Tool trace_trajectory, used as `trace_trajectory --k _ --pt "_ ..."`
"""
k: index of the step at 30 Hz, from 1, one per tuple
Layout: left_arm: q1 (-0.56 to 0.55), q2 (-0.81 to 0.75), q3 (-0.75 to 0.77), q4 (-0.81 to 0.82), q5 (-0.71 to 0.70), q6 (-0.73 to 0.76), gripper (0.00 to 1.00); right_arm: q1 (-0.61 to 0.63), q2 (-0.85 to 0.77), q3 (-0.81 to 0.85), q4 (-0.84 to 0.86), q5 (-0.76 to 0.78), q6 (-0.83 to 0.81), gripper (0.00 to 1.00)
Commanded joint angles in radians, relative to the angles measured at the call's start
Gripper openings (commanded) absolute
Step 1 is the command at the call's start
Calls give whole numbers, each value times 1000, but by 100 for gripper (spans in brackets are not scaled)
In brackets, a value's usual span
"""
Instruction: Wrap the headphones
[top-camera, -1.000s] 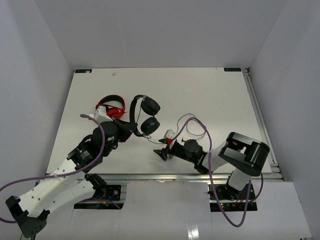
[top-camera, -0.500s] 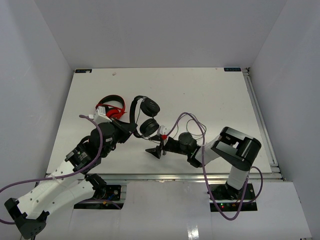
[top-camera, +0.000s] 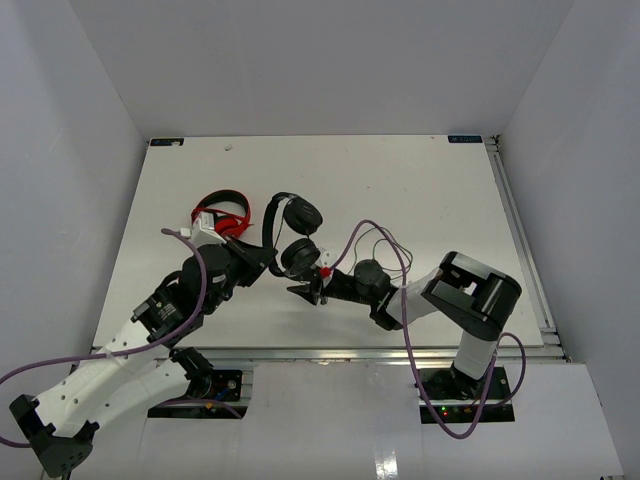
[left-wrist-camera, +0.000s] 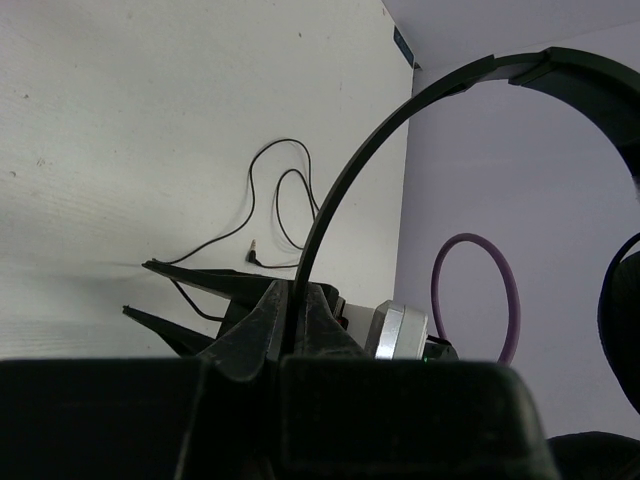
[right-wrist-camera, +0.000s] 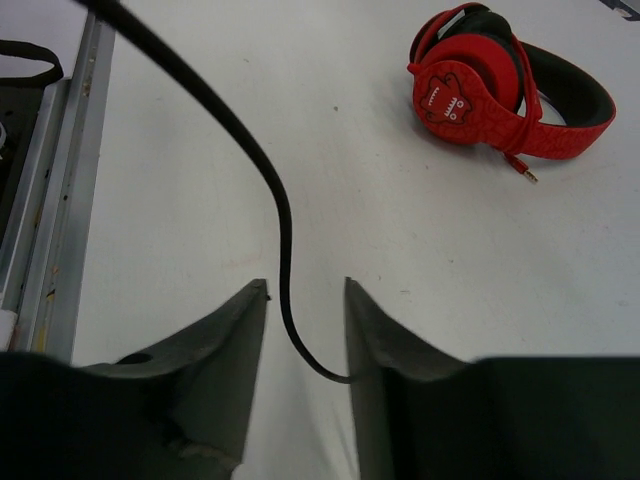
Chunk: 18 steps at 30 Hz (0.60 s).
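My left gripper (top-camera: 262, 257) is clamped tight on the thin black headband of the headphones (top-camera: 298, 215), their 2 round earcups just beyond its fingers; my right gripper (top-camera: 305, 291) sits just beside the nearer earcup, its arm stretched low and leftward over the matte white table (top-camera: 420, 180), jaws parted; the smooth dark cable (right-wrist-camera: 283, 240) curves between them, not pinched; glossy red headphones (right-wrist-camera: 500, 85) lie nearby.
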Motion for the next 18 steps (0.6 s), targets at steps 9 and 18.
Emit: trace_trajectory --k 9,18 --pt "3 -1 -10 96 97 -27 0 -68 23 14 488 3 31 8" --pt "3 2 -33 201 257 168 0 -162 -18 -1 423 30 128 8"
